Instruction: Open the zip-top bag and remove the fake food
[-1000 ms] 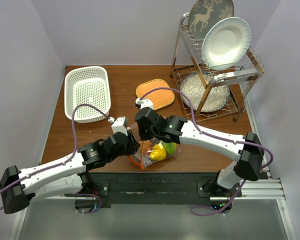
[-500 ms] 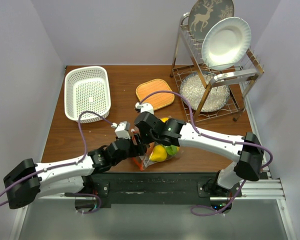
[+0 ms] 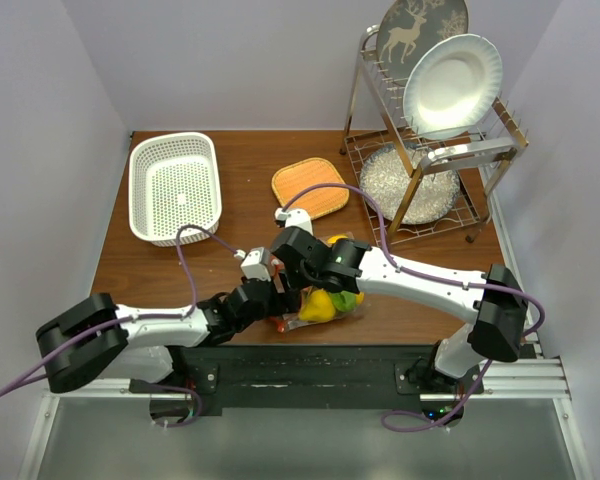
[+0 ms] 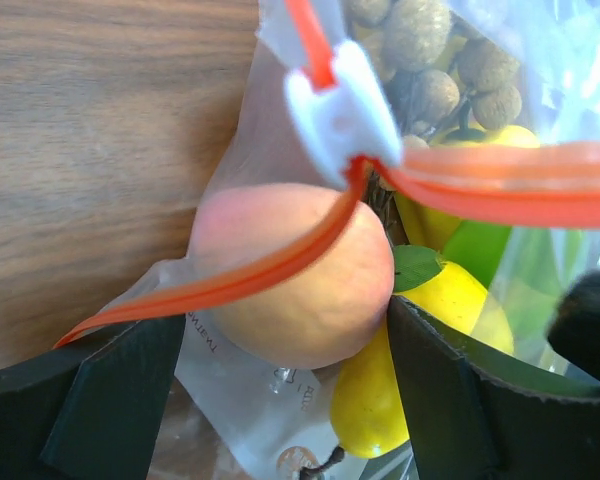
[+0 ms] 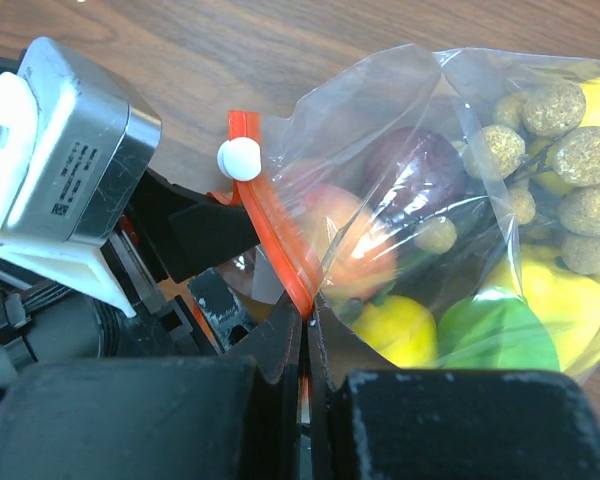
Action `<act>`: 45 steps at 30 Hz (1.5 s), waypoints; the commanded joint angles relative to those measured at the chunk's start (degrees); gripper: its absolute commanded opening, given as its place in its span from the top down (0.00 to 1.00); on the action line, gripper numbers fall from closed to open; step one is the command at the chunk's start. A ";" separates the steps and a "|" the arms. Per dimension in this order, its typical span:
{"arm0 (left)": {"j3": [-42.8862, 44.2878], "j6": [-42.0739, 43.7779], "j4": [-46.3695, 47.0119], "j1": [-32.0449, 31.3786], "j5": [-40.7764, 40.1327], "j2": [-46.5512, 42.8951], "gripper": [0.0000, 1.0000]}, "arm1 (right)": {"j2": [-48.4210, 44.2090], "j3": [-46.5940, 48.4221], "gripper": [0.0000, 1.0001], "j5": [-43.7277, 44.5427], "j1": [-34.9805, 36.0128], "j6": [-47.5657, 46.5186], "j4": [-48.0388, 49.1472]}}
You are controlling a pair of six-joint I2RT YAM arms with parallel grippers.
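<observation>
The zip-top bag [image 3: 332,303] lies at the table's near edge, full of fake food [image 3: 318,305]. My right gripper [image 5: 305,330] is shut on the orange zipper strip [image 5: 275,240] just below the white slider [image 5: 240,158]. The two strip halves are parted in the left wrist view, at the slider [image 4: 340,105]. My left gripper [image 4: 290,400] is open at the bag's mouth, its fingers [image 4: 110,400] on either side of the orange peach [image 4: 300,275]. A yellow lemon [image 4: 365,405], a brown grape cluster [image 5: 560,150], a purple piece [image 5: 415,170] and a green piece [image 5: 495,335] sit inside.
A white perforated basket [image 3: 175,185] stands at the back left. The square orange mat [image 3: 310,187] lies behind the bag. A metal dish rack [image 3: 430,170] with a white plate [image 3: 450,85] fills the back right. The table's near edge runs just below the bag.
My left arm has swung lower and pushed its gripper right, into the bag's mouth. My right gripper has kept its hold on the strip and shifted slightly toward the near edge.
</observation>
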 commanded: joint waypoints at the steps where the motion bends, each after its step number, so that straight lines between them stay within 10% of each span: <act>1: 1.18 -0.36 7.45 0.34 -1.85 4.22 0.16 | -1.52 0.04 1.00 -2.14 1.01 0.68 1.37; 15: 1.37 2.89 0.45 0.34 -2.91 -2.53 0.67 | -0.90 -2.95 1.00 3.65 1.01 1.30 0.14; 45: 17.44 6.41 -54.75 0.25 -7.02 -24.68 0.83 | 2.44 -2.34 1.00 -3.81 -7.16 -1.60 8.49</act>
